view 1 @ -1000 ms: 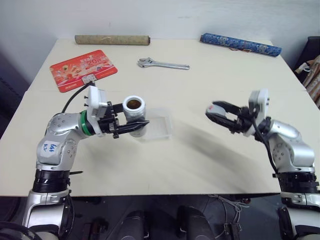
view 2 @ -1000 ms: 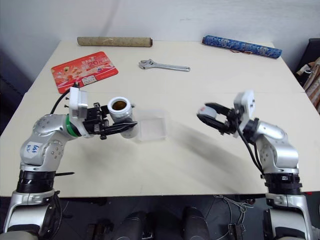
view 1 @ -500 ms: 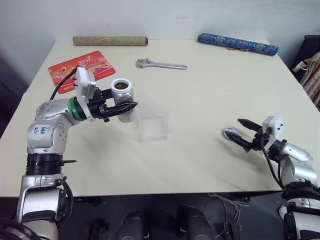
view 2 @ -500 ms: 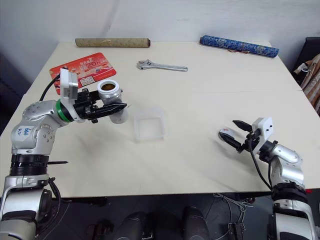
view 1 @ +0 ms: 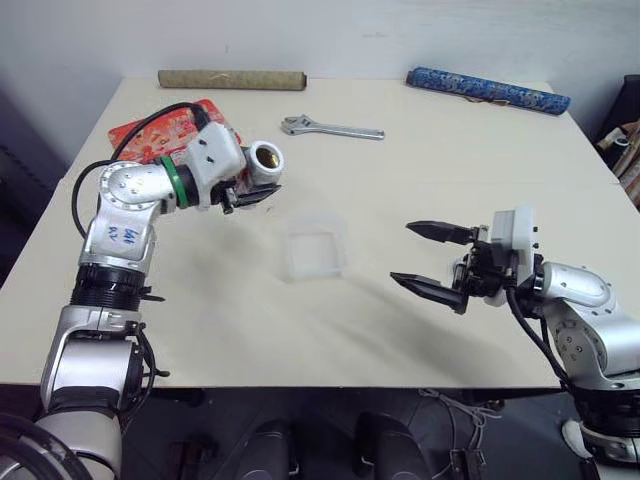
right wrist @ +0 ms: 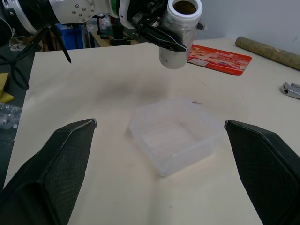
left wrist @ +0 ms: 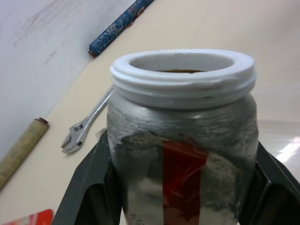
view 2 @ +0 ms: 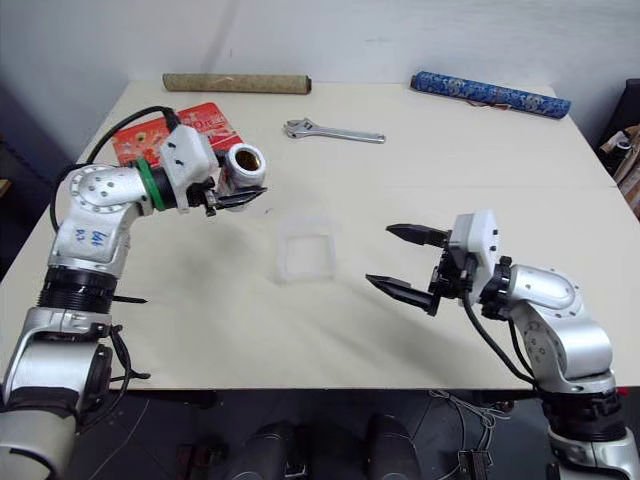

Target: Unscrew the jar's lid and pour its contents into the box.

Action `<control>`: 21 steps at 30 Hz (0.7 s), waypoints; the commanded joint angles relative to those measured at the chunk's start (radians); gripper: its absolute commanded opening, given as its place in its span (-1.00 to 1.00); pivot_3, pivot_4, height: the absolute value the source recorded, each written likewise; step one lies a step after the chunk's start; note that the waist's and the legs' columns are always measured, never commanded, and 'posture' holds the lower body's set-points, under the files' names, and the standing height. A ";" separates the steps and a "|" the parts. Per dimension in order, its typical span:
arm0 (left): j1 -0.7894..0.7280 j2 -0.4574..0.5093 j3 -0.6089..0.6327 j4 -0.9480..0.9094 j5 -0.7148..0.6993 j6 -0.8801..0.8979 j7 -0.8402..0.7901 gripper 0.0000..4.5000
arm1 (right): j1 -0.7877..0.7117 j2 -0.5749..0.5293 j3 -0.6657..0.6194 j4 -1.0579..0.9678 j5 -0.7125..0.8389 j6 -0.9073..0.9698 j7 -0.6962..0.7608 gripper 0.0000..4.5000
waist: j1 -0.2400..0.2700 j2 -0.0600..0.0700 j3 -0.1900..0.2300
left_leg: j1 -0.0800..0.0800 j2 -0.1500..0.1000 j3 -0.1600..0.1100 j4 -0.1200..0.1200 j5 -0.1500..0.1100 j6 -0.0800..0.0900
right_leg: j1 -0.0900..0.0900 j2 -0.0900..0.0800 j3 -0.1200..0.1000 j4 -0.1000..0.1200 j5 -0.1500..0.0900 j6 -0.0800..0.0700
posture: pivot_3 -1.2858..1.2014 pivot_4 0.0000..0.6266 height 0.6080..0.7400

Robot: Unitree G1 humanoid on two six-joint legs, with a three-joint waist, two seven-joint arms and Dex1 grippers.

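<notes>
gripping the jar (view 1: 262,163) by its body, the left pincer (view 1: 255,195) holds it in the air above the table (view 1: 400,170), off to the robot's left of the box (view 1: 315,250) and a little farther back. the jar's mouth is uncovered, its white threaded rim bare, and it leans so that the opening faces up and toward the camera. a brownish patch shows down inside, likely the contents (right wrist: 184,6), though the bits themselves are too small to tell apart.

the unscrewing looks done, so the pouring step is in hand. the next move calls for carrying the jar sideways until its mouth is over the box, then tipping it far enough that the bits fall inside the tray walls and not onto the table.

the right pincer (view 1: 432,260) hangs with its two fingers spread wide and nothing between them, near the box on the robot's right and pointing toward it.

a wrench (view 1: 330,128), a red printed mat (view 1: 150,135) partly hidden behind the left arm, a brown roll (view 1: 232,78) and a blue patterned roll (view 1: 487,89) lie farther back, well apart from the box. how much remains in the jar cannot be judged.
</notes>
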 commanded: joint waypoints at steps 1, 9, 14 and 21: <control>-0.056 0.032 -0.072 0.023 0.221 -0.309 0.160 0.06 | 0.027 -0.006 -0.039 -0.042 0.011 0.003 -0.026 0.99 | 0.005 0.000 0.000 | 0.000 0.000 0.000 0.000 0.000 0.000 | 0.000 0.000 0.000 0.000 0.000 0.000 | 0.03 -0.52 1.00; -0.113 0.077 -0.217 0.080 0.758 -0.650 0.700 0.06 | 0.083 0.012 -0.043 -0.059 0.003 -0.004 -0.079 0.99 | 0.012 0.000 0.000 | -0.001 -0.001 0.001 0.000 -0.001 0.002 | -0.001 -0.001 0.000 -0.001 0.001 0.001 | 0.03 -0.52 1.00; -0.183 0.124 -0.362 0.057 1.157 -0.616 1.147 0.06 | 0.084 0.021 -0.036 -0.073 0.008 0.005 -0.105 0.99 | 0.011 -0.001 0.000 | -0.001 0.000 0.003 0.000 -0.001 0.003 | -0.002 -0.001 0.001 -0.001 0.001 0.002 | 0.03 -0.52 1.00; -0.250 0.147 -0.580 0.085 1.547 -0.415 1.585 0.06 | 0.083 0.029 -0.021 -0.084 0.011 0.016 -0.127 0.99 | 0.013 -0.001 0.000 | -0.006 -0.001 0.004 0.000 -0.001 0.005 | -0.008 -0.002 0.002 0.001 0.002 0.003 | 0.03 -0.52 1.00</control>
